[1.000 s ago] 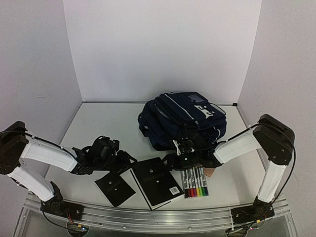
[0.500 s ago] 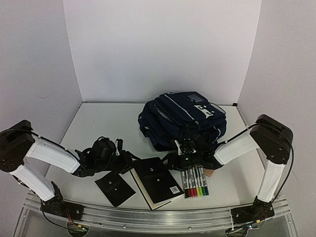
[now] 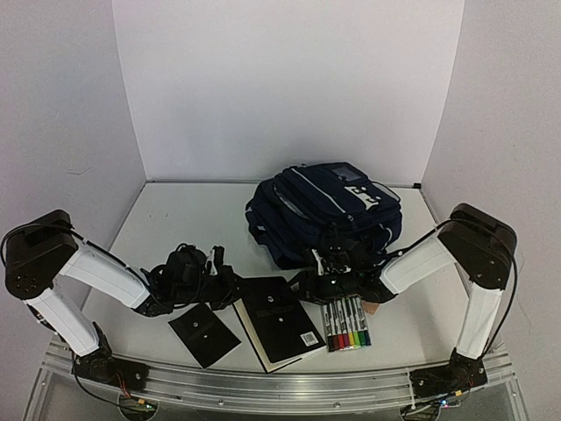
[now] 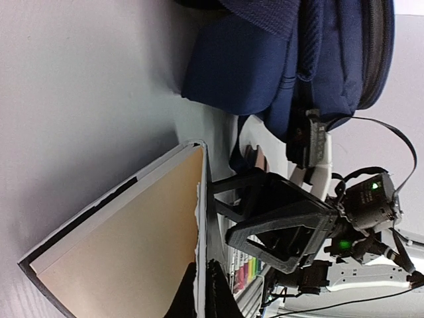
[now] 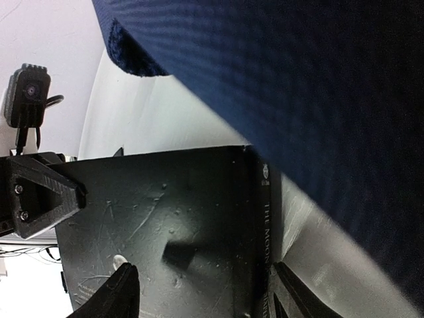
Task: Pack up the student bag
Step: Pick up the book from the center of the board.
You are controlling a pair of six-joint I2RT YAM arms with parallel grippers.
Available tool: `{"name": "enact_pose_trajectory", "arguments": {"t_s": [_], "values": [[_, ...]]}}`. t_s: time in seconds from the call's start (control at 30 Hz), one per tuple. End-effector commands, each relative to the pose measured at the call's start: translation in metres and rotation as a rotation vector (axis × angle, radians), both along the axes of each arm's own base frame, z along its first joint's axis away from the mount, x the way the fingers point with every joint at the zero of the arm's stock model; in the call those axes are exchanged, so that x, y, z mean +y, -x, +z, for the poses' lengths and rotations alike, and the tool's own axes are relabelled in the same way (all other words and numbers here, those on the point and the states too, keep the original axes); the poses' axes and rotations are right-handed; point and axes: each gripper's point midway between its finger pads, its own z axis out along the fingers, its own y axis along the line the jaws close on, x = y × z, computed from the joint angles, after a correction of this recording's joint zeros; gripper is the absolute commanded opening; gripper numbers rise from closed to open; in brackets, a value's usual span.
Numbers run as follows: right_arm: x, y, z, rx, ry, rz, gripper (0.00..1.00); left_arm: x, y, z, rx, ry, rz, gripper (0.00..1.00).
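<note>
The navy student bag (image 3: 324, 210) lies at the back right of the table; it fills the top of the left wrist view (image 4: 291, 59) and most of the right wrist view (image 5: 311, 86). In front of it lies a black book (image 3: 279, 323) with tan page edges (image 4: 126, 252). My left gripper (image 3: 230, 288) is at the book's left corner, shut (image 4: 201, 295) on the edge of its thin black cover. My right gripper (image 3: 308, 285) hovers open (image 5: 205, 295) over the book's far end (image 5: 165, 218), one finger on each side of the spine.
A set of coloured markers (image 3: 346, 324) lies right of the book, under my right arm. A small black square pouch (image 3: 203, 334) sits to the left of the book. White walls close in the table on three sides.
My left gripper has slid right to the book's corner and closed on the cover edge. My right arm has stayed put, still open.
</note>
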Motion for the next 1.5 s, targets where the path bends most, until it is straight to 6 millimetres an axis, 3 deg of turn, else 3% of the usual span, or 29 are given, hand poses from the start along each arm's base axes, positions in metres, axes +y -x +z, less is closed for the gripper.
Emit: {"name": "enact_pose_trajectory", "arguments": {"t_s": [0.0,0.3,0.57,0.93,1.2,1.47], "values": [[-0.005,0.001,0.000,0.044,-0.034,-0.014,0.64,-0.009,0.002,0.018,-0.102,0.055,-0.055,0.00],[-0.012,0.007,0.044,-0.046,-0.143,0.018,0.76,-0.018,0.015,0.061,-0.289,0.160,-0.183,0.00],[-0.013,0.030,0.079,-0.113,-0.233,0.146,0.90,-0.020,0.033,0.099,-0.451,0.240,-0.297,0.00],[-0.016,0.051,0.099,-0.132,-0.293,0.240,0.97,-0.018,0.052,0.131,-0.549,0.321,-0.393,0.00],[-0.016,0.072,0.140,-0.157,-0.442,0.330,0.78,-0.019,0.053,0.133,-0.559,0.339,-0.403,0.00],[-0.008,0.076,0.162,-0.200,-0.511,0.350,0.54,-0.025,0.052,0.131,-0.550,0.347,-0.419,0.00]]}}
